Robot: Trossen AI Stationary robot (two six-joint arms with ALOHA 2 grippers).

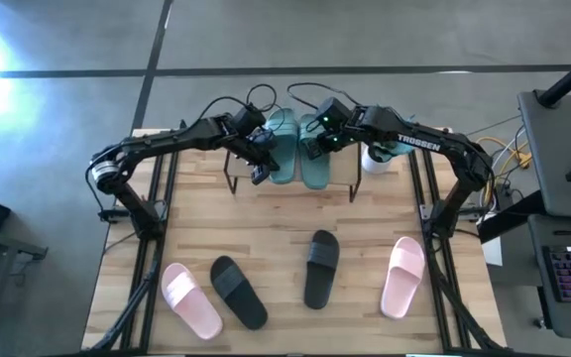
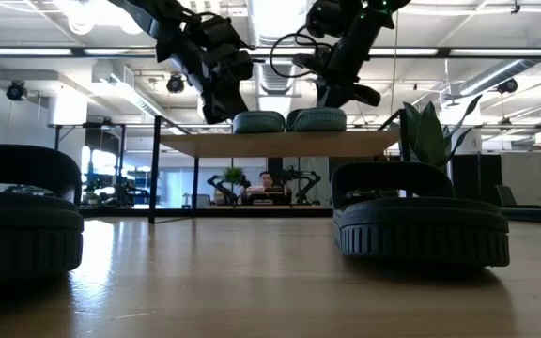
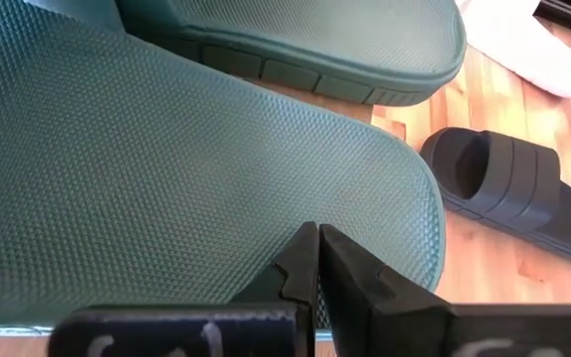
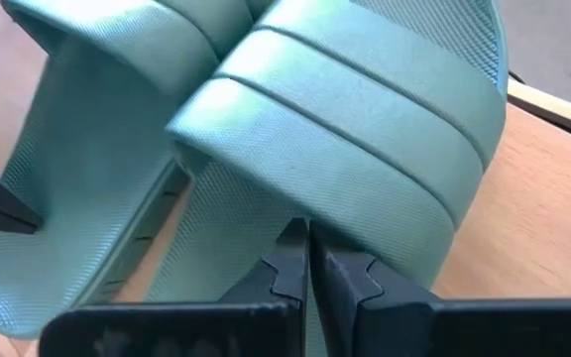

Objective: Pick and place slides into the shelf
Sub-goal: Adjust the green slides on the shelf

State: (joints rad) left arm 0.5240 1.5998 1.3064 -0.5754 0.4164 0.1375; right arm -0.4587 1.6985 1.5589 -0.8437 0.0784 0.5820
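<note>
Up on the low shelf [image 1: 340,171] with its light wooden board and thin black legs, both claws sit over the teal-green rubber slides [image 1: 298,151], which lie side by side on the board. The left claw [image 3: 317,260] has its fingers pressed together, tips at the heel edge of one teal slide's finely dimpled footbed. The right claw [image 4: 307,254] is likewise pinched to a thin slit, tips against the ribbed wide strap of the other teal slide. Down on the pale wooden counter [image 1: 276,223] lie two black ridged-strap slides [image 1: 320,266] between two smooth pale pink slides [image 1: 402,276], well apart from the shelf.
</note>
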